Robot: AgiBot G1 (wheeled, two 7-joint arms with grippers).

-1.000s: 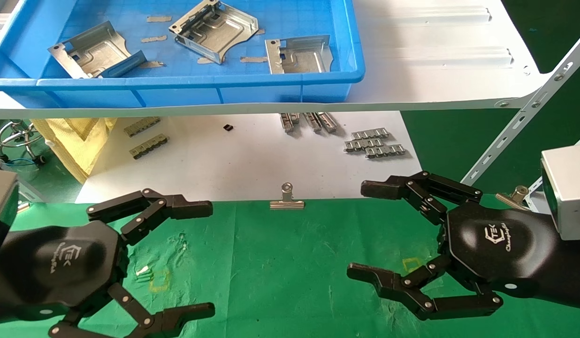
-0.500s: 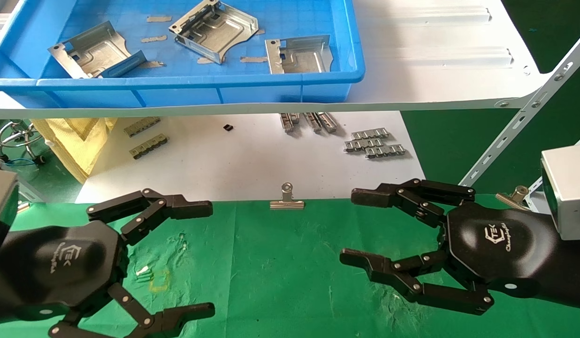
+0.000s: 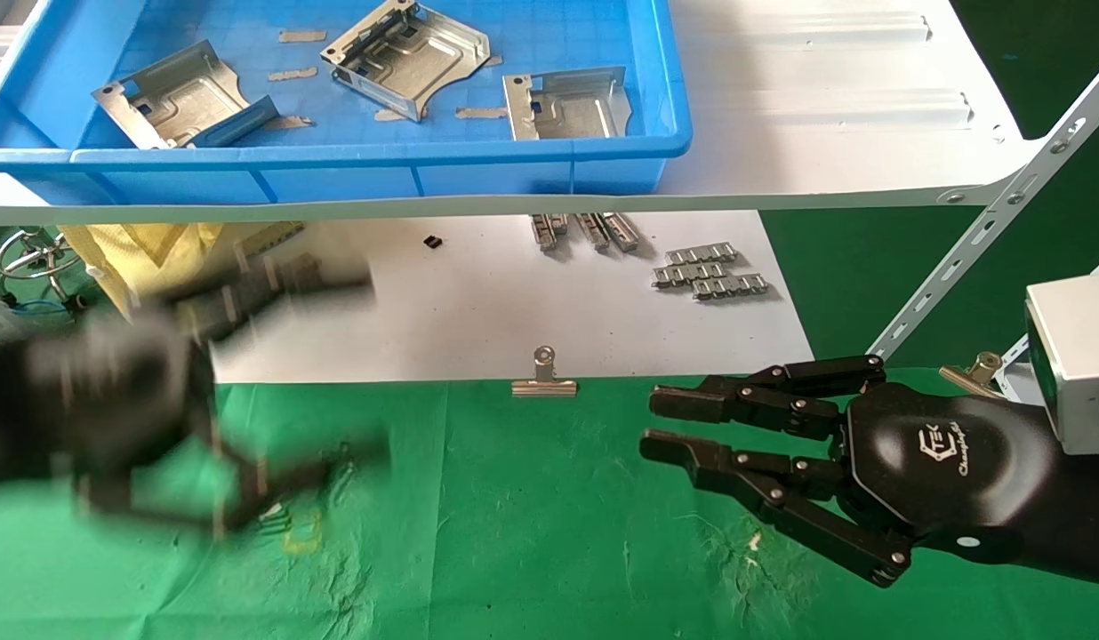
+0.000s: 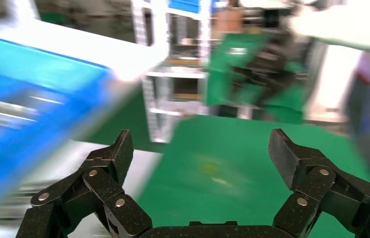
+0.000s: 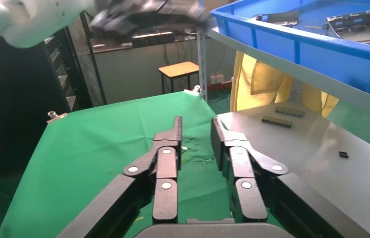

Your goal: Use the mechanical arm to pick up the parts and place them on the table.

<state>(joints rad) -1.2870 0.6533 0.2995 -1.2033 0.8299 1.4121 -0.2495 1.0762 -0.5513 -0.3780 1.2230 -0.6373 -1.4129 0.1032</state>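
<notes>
Three silver parts lie in the blue bin (image 3: 336,162) on the raised shelf: one at the left (image 3: 180,102), one in the middle (image 3: 407,53), one at the right (image 3: 567,105). My left gripper (image 3: 372,364) is open and empty, blurred by motion, above the far left edge of the green table (image 3: 514,533). In its wrist view (image 4: 200,148) the jaws stand wide apart over green cloth. My right gripper (image 3: 653,423) hovers over the table's right side, its fingers drawn close with a narrow gap and nothing between them, as its wrist view (image 5: 196,131) also shows.
A silver binder clip (image 3: 543,378) sits on the green cloth's far edge. Grey clip strips (image 3: 709,269) lie on the white sheet (image 3: 478,311) under the shelf. A yellow cloth (image 3: 132,258) hangs at the left. A slanted metal bracket (image 3: 985,240) stands at the right.
My left gripper has moved quickly up and away from me, toward the white sheet and the shelf. My right gripper's fingers have closed from wide open to a narrow gap.
</notes>
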